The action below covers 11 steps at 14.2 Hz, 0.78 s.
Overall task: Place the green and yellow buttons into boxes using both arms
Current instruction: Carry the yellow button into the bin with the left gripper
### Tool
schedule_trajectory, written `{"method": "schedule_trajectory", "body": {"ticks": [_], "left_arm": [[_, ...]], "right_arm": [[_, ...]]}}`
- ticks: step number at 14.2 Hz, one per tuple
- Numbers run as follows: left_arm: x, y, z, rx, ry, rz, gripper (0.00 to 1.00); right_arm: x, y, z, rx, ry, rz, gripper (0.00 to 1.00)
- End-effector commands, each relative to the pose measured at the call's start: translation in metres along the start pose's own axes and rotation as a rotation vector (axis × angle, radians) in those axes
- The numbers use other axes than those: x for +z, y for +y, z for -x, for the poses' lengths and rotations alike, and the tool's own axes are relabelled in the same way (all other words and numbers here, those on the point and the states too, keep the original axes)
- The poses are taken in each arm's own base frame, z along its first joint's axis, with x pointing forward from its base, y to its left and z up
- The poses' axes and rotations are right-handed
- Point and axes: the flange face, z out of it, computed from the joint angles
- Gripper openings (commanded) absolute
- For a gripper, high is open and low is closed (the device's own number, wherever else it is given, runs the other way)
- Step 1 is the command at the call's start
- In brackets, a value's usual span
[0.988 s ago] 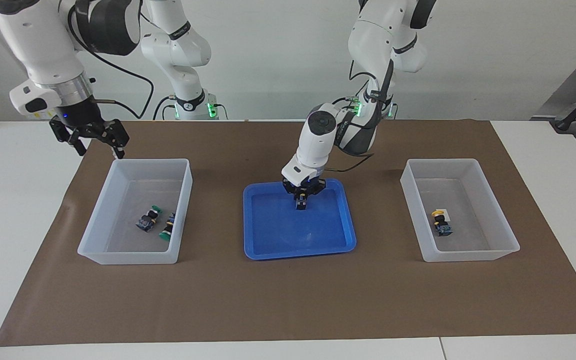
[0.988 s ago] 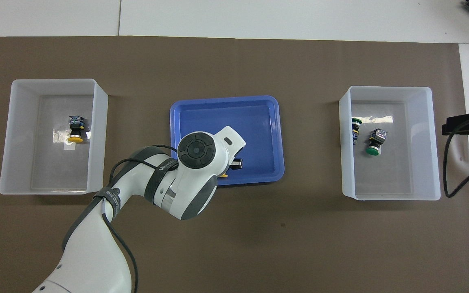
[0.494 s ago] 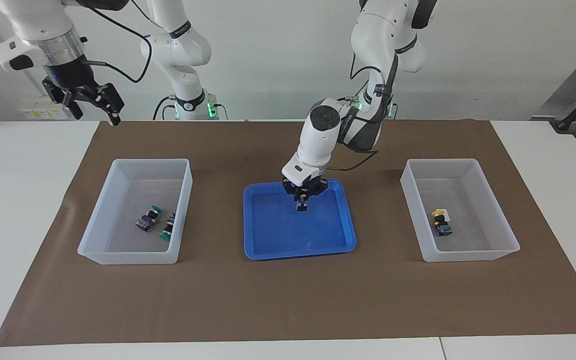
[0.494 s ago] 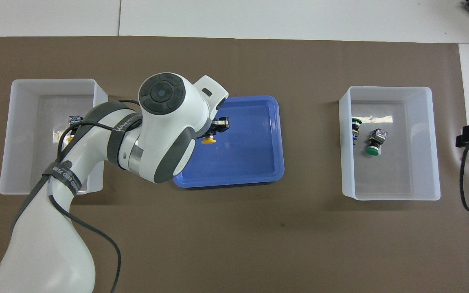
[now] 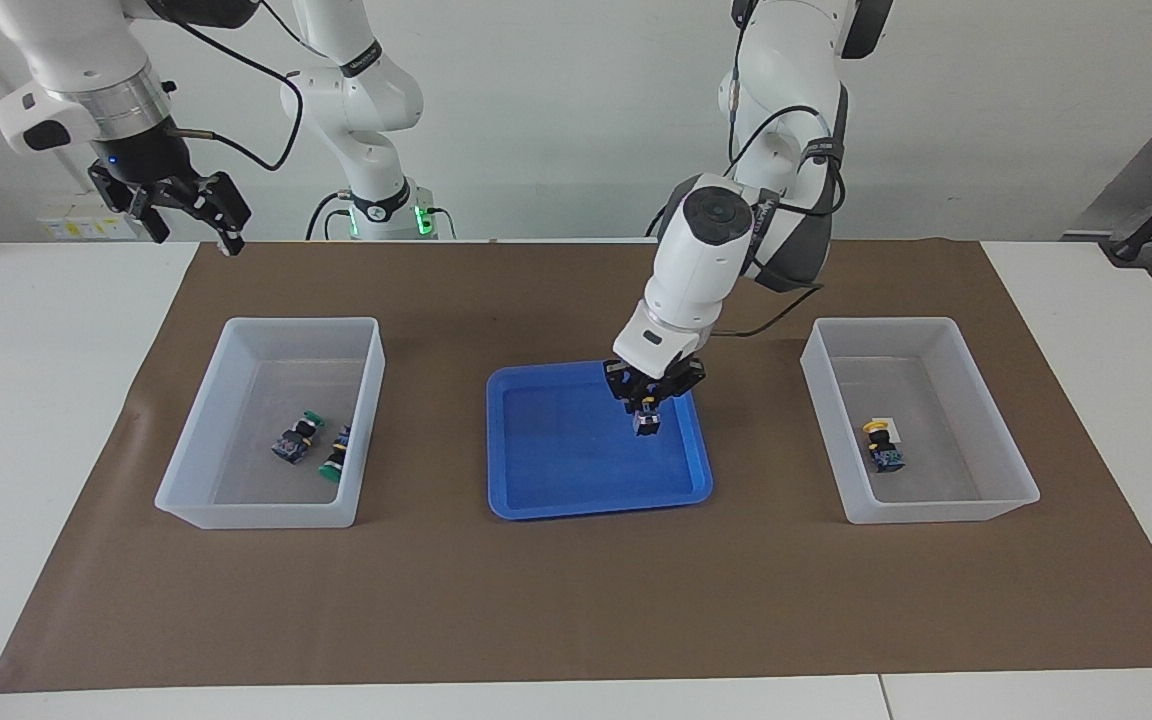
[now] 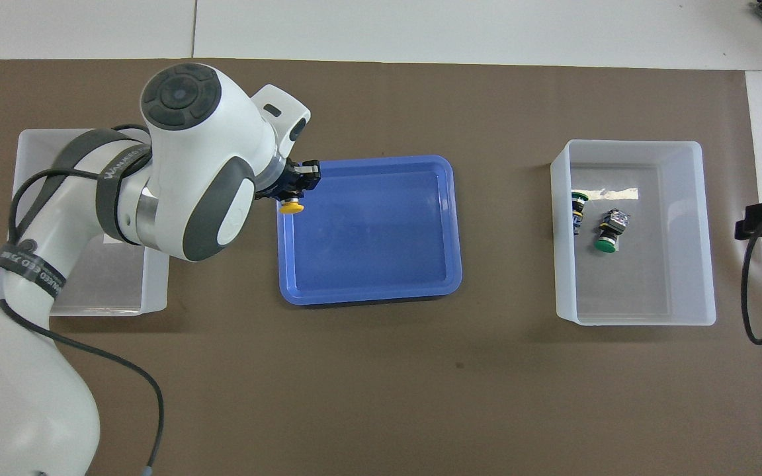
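Note:
My left gripper (image 5: 648, 408) is shut on a yellow button (image 5: 646, 424), hanging just above the blue tray (image 5: 586, 470) at its edge toward the left arm's end. From overhead the yellow cap (image 6: 292, 207) shows under the left gripper (image 6: 296, 190). One box (image 5: 881, 322) toward the left arm's end holds a yellow button (image 5: 882, 446); overhead, that box (image 6: 110, 284) is mostly covered by my arm. The other box (image 5: 301, 322) holds two green buttons (image 5: 293, 440) (image 5: 336, 452), also seen overhead (image 6: 609, 233) (image 6: 577, 210). My right gripper (image 5: 191, 222) waits open, raised over the table's right-arm end.
A brown mat (image 5: 576, 610) covers the table under the boxes and tray. My right arm's green-lit base stands at the robots' edge of the table. The blue tray (image 6: 381, 251) holds nothing else.
My left gripper has lifted the yellow button off the tray floor and carried it toward the left arm's end. The right gripper rose from beside its box, then stayed still.

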Motion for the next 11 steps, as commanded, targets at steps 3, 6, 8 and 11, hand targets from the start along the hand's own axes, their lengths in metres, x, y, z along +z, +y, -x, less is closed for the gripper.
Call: {"method": "schedule_trajectory", "body": {"ticks": [3, 6, 8, 11], "left_arm": [[-0.040, -0.098, -0.025, 0.055, -0.041, -0.016, 0.00], [-0.046, -0.158, -0.035, 0.102, -0.076, -0.018, 0.00], [-0.048, -0.200, -0.039, 0.124, -0.098, -0.016, 0.00], [-0.047, -0.259, -0.040, 0.156, -0.109, -0.009, 0.00]], "right_arm": [[0.001, -0.001, 0.005, -0.002, -0.014, 0.012, 1.00], [0.001, -0.001, 0.005, -0.002, -0.014, 0.012, 1.00], [0.001, -0.005, 0.005, -0.008, -0.014, 0.012, 1.00], [0.000, -0.005, 0.006, 0.001, -0.014, 0.013, 1.00]]}}
